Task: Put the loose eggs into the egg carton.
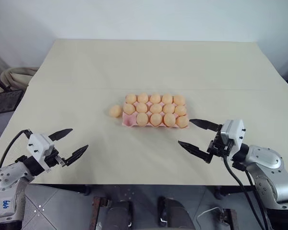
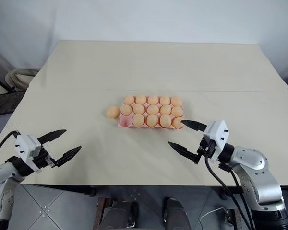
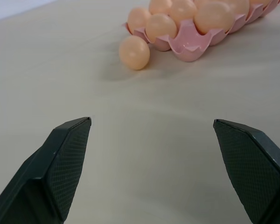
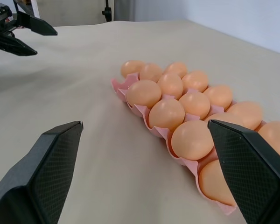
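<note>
The pink egg carton [image 1: 126,122] lies in the middle of the table with eggs in nearly all its cups. Its front-left corner cup is bare. One loose egg [image 1: 115,111] rests on the table, touching or almost touching the carton's left end; in the left wrist view the same loose egg [image 3: 134,52] lies just beside the carton [image 3: 191,46]. My left gripper [image 1: 78,139] hovers open and holding nothing near the front left edge, well short of the egg. My right gripper [image 1: 185,132] is open and holding nothing just off the carton's right front corner [image 4: 130,106].
The beige table [image 1: 149,62] stretches far behind the carton. Its front edge runs just below both grippers. Dark furniture and a coiled hose [image 1: 14,74] sit off the table's left side.
</note>
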Available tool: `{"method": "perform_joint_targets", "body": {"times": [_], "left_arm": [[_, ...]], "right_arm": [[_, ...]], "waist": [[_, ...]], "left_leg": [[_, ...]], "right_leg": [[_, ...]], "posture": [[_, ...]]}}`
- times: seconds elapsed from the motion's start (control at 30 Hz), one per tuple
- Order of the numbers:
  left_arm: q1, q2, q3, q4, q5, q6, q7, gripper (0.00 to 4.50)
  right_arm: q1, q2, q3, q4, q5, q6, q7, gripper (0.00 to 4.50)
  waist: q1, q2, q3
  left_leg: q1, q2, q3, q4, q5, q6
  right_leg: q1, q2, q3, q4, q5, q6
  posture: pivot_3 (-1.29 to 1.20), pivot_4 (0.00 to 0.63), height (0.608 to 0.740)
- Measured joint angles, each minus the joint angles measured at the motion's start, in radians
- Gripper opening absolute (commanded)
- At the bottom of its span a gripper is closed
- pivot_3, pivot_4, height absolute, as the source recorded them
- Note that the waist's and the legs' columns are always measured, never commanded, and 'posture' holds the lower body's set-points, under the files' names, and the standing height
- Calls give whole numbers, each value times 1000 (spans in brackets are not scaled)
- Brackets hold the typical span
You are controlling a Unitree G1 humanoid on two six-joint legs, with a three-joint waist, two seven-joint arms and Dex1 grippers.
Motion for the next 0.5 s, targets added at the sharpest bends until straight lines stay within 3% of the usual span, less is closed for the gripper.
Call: {"method": "perform_joint_targets", "body": {"times": [0.23,0.5], "left_arm": [[-185,-19,-132,13,37,64,63,4473],[-522,-55,-289,313,162,80,101,4473]], "right_arm": [[21,-28,-32,54,-15,-23,31,4500],[110,-75,-147,93,-2,-11,41,4500]], "waist": [[0,0,0],[7,0,0]], "left_leg": [[0,0,0,0,0,0],[1,0,4,1,0,1]], "right_leg": [[0,0,-1,1,2,3],[-1,0,-2,3,3,5]], "posture": [[0,150,740],[0,150,740]]}}
